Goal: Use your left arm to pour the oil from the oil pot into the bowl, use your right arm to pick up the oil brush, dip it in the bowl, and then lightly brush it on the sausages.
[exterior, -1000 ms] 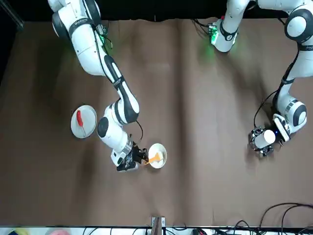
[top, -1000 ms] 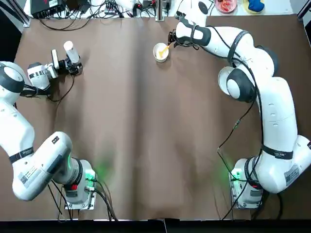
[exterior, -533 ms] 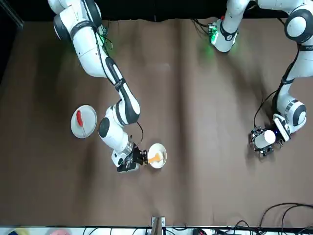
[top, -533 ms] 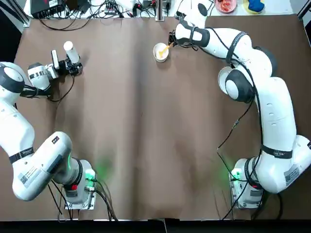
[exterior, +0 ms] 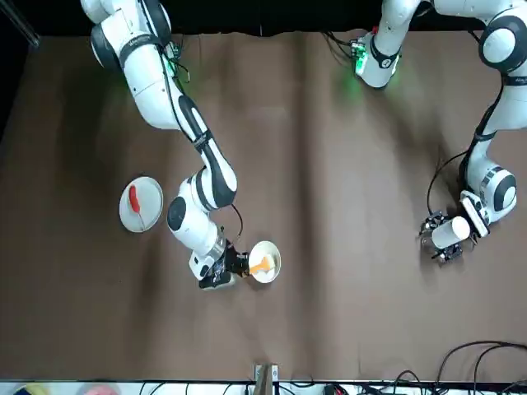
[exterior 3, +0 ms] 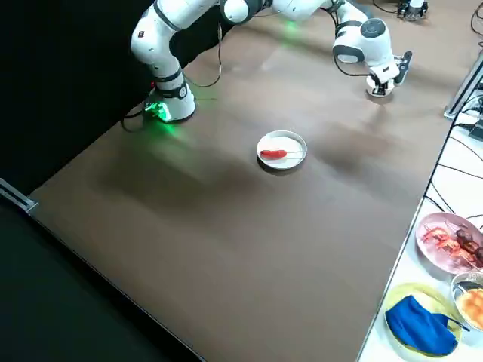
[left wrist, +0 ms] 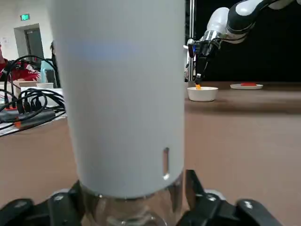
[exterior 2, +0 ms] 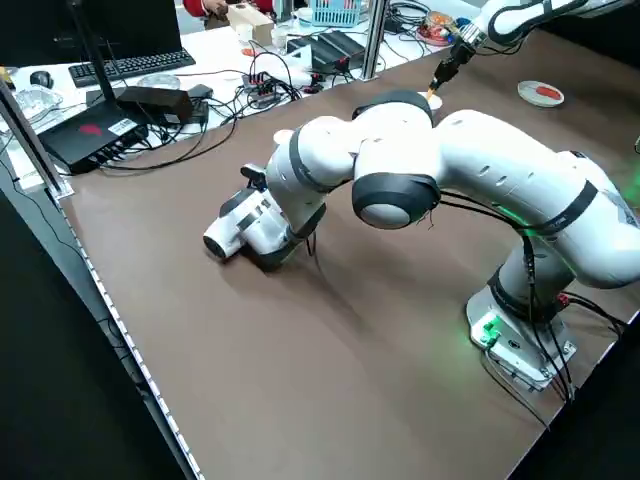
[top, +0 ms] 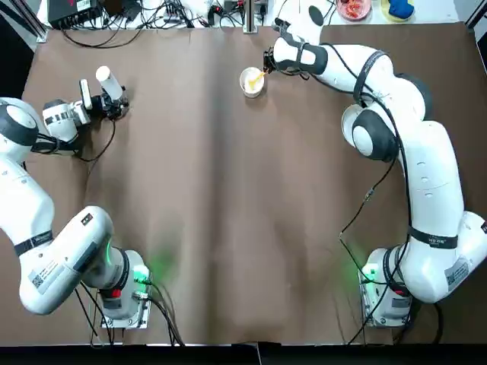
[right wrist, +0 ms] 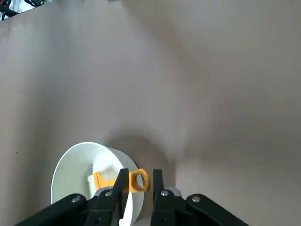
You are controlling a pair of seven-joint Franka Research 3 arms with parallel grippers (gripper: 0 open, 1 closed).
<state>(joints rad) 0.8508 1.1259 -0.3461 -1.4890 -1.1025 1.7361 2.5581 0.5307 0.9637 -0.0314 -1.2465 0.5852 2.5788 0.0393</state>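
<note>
Clearly your right tool (right wrist: 143, 170), over by the bowl (right wrist: 70, 174), is the one to watch. It appears to be closing on the yellow handle of the brush (right wrist: 106, 182), whose bristle end sits inside the bowl. There is no grip yet, and the handle's loop lies across the rim, so you could twist the brush loose if you lift at an angle. If the handle catches the rim as you pull out, you might drag or tip the bowl and spill onto the tabletop (exterior: 346, 313). You can't tell from these views how much oil is in there; a shallow dip may leave the bristles dry, while a soaked brush may drip on the way over.

Your left tool (left wrist: 134, 188) is opening to release the oil bottle (left wrist: 117, 94), upright on the table, well apart from the bowl on your left side; leave it level, as tilting it there would miss the bowl. The sausage (exterior 3: 273, 154) lies on its plate (exterior 3: 283, 137), off to your right. Press too hard and you could roll it or shove the plate.
</note>
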